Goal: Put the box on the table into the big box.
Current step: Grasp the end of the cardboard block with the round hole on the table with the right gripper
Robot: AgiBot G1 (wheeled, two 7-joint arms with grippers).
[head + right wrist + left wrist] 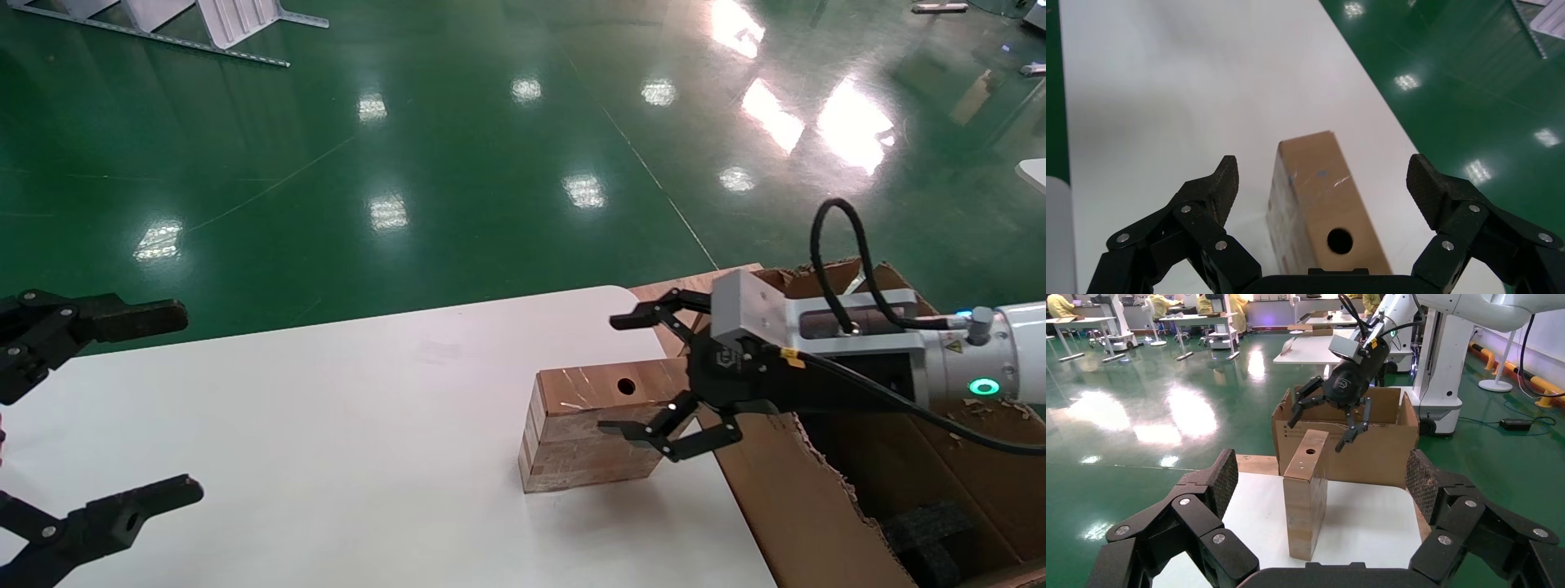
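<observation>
We take the box as our landmark: it stands on its narrow edge on the white worktop, near the corner, its top face carrying the round black hole. The big box sits just beyond the box, off the worktop edge, torn rim facing it. Our right end effector hovers at the box's end nearest the big box, fingers spread wide to either side of it and holding nothing. The left end effector waits well away from the box, also wide open and empty. We judge the risks as follows: the box is tall and thin, so a finger touching one side first could tip it over. The taped surface looks slippery, so a shallow pinch may let it slide out. Carried low, it could also snag the ragged rim.
</observation>
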